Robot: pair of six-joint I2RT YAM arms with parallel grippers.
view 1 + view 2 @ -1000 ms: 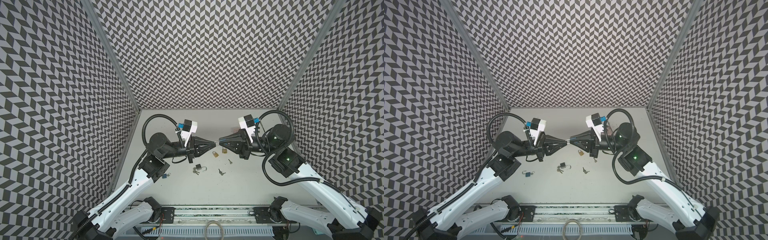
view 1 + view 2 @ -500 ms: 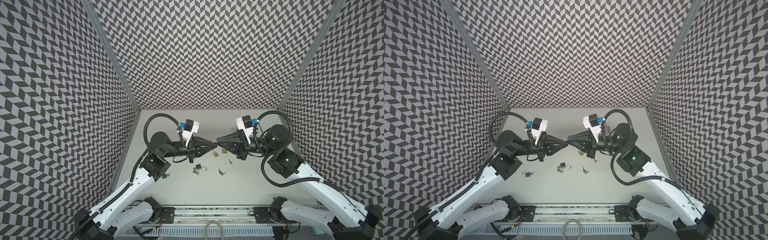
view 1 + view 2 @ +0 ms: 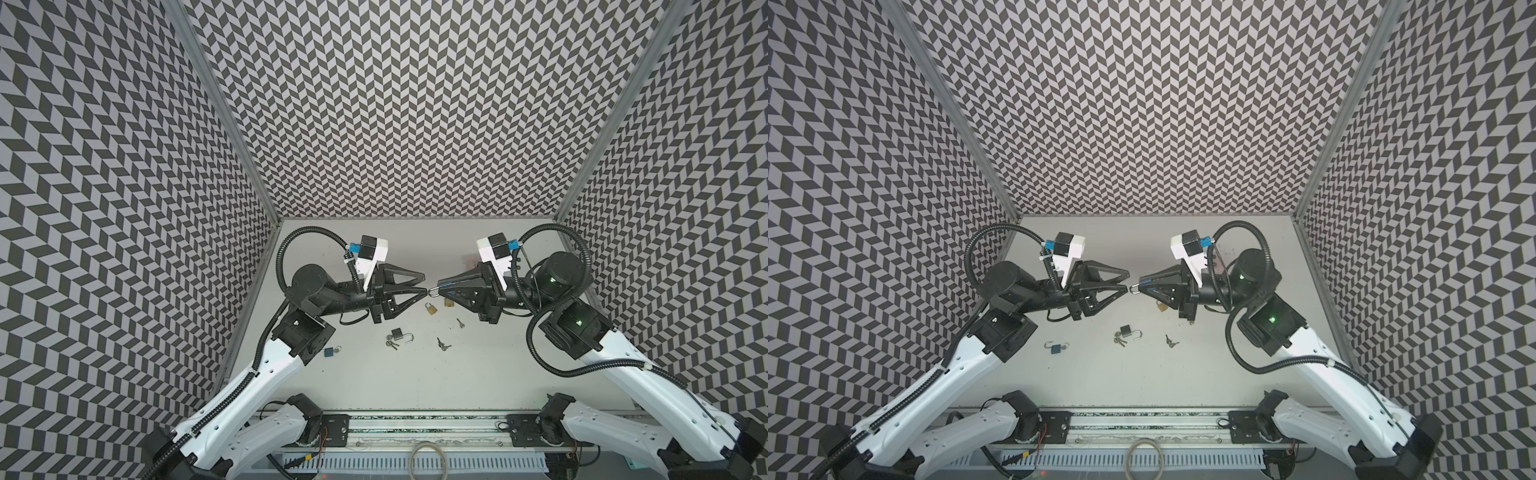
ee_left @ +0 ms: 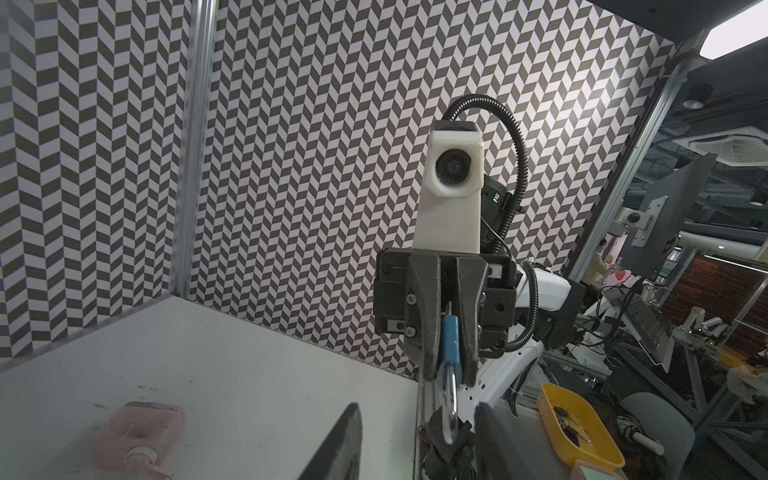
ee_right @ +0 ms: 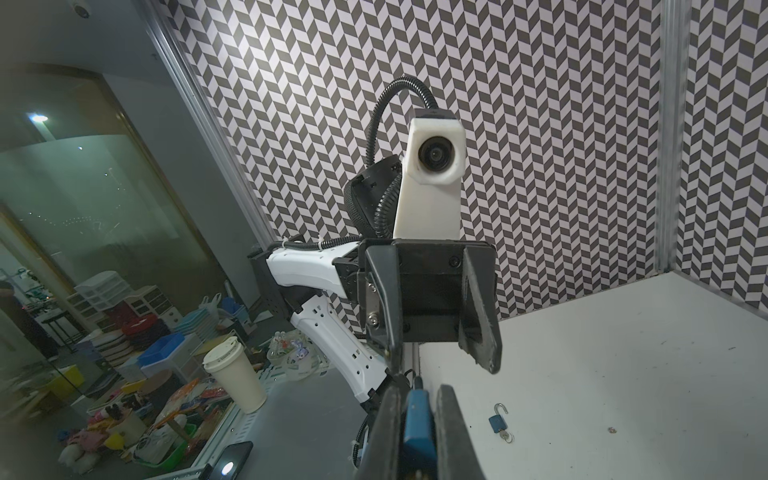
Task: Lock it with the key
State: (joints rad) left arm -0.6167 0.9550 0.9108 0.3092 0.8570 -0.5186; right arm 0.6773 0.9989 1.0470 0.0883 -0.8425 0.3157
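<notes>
The right claw (image 3: pixel 439 287) was clamped on a blue lock (image 4: pixel 451 340), held in the air above the middle of the desk (image 3: pixel 415 386). Its shackle (image 3: pixel 433 291) stuck out past the tips toward the left claw (image 3: pixel 425 283). The left claw's jaws stood apart and empty, with the tips just beside the shackle; whether they touched it could not be told.

No key showed in the held lock, though its keyhole end was hidden between the right jaws. The step in hand looked like work on the shackle. Next, the left claw would probably need a key. Loose keys (image 3: pixel 442 344) lay nearer the front edge. One would have to be pinched by its bow and lined up with the hidden keyhole, so the right claw might need to regrip.

The desk was pale grey and scuffed. It also carried an open black lock (image 3: pixel 397 333), brass locks (image 3: pixel 431 308) and a second blue lock (image 3: pixel 329 352) near the left edge. Chevron walls (image 3: pixel 395 104) closed three sides. Beyond them was a cluttered room with a cup (image 5: pixel 235 378) and a yellow tray (image 4: pixel 582 419).
</notes>
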